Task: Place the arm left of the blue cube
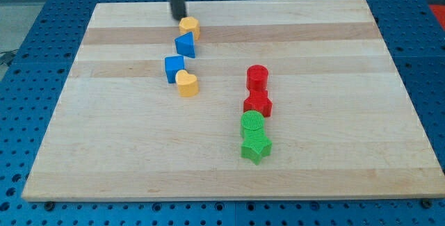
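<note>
you'll find the small blue plastic cube [174,67] left of the table's middle, in a short chain of four blocks. the yellow heart-shaped block [187,83] touches it on its lower right, the blue triangular block [185,44] sits just above it, and a second yellow block, six-sided in shape [189,26], tops the chain. my tip [179,18] rests near the view's top, just left of that upper yellow block and well above the cube.

there is no hand on this arm, only the straight dark rod, so nothing spreads, presses together or pinches.

the risk, as i judge it, lies in the path down. the chain leans leftward toward the cube, so if you bring my tip straight down the view it may clip the blue triangular block or the cube's upper corner and shove the cube out of place. swinging out to the view's left first and then coming in level with the cube looks safer; stop short of it, or the cube will push into the yellow heart.

the red cylinder [258,76], the red block below it [258,104], the green cylinder [252,123] and the green star-shaped block [255,147] stand in a column right of centre, well apart from this work.

the table [104,149] is a pale wooden board with lengthwise grain. it lies on a blue perforated base [28,45].
</note>
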